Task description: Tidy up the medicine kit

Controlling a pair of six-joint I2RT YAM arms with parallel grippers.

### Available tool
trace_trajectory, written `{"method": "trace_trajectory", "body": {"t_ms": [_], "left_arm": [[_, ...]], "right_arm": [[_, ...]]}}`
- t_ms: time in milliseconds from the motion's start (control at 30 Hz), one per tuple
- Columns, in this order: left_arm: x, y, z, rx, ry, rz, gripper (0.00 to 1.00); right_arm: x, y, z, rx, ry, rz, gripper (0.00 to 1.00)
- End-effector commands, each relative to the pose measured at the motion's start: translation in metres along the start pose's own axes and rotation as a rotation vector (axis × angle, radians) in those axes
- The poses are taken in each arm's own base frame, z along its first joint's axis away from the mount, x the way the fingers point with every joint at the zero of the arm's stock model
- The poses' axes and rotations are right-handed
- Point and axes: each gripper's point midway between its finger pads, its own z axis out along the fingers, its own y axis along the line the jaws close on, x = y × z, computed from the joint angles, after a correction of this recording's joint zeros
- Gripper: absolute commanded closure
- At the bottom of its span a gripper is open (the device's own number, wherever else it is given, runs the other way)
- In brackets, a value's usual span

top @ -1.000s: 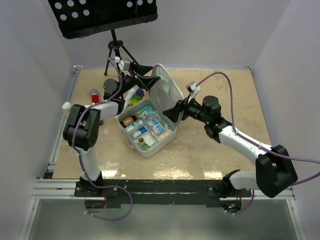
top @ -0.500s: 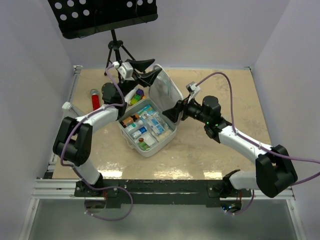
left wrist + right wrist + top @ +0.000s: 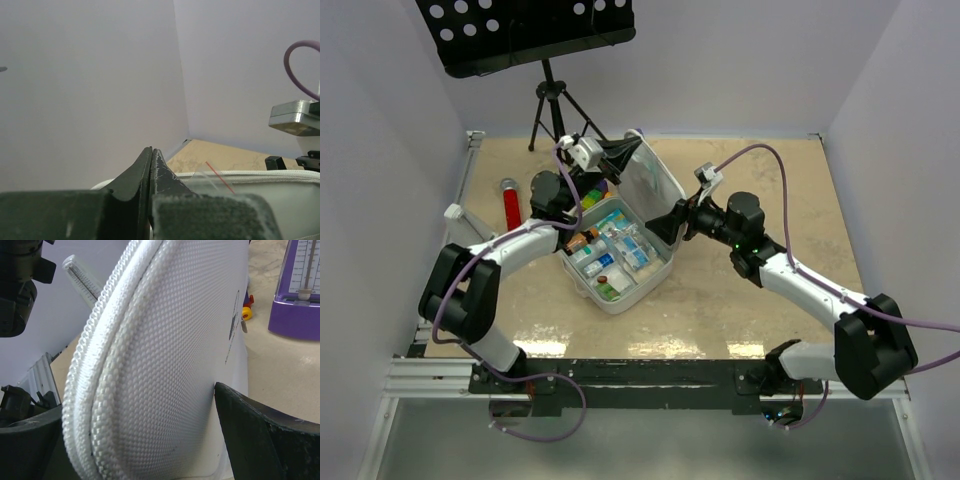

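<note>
My left arm reaches far forward, its left gripper [image 3: 616, 152] raised with both fingers [image 3: 150, 167] pressed flat together. My right arm stretches inward, right gripper [image 3: 670, 219] spread wide.

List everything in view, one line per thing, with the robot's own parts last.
medicine kit: one, white, open at mid table, lid upright
kit contents: several small packets and bottles, mixed colours, in the kit's tray; count unclear
red tube: one, red, lying left of the kit
metronome: one, purple, on the table beyond the lid in the right wrist view
music stand: one, black, at the back, left of centre
table: one, beige
left end effector: one, black, shut, at the lid's upper edge
right end effector: one, black, jaws apart around the lid's edge
</note>
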Motion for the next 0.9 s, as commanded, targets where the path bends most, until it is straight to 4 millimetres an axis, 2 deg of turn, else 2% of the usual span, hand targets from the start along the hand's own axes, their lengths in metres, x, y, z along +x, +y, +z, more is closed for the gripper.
{"method": "trace_trajectory", "body": {"t_ms": [0, 200, 400, 667, 867], "left_arm": [[-0.024, 0.010, -0.003, -0.064, -0.017, 0.023, 1.00], [-0.008, -0.004, 0.000, -0.032, 0.045, -0.002, 1.00], [0.023, -0.018, 0.003, -0.008, 0.134, -0.051, 1.00], [0.050, -0.019, -0.014, -0.055, 0.269, -0.100, 1.00], [0.061, -0.023, -0.024, -0.039, 0.384, -0.098, 1.00]], "right_arm": [[-0.015, 0.015, -0.004, -0.047, -0.050, -0.033, 0.12], [-0.015, 0.018, -0.005, -0.062, -0.060, -0.023, 0.12], [-0.017, 0.020, -0.007, -0.064, -0.062, -0.026, 0.12], [-0.019, 0.022, -0.009, -0.068, -0.071, -0.029, 0.12], [-0.021, 0.024, -0.010, -0.073, -0.079, -0.031, 0.12]]}}
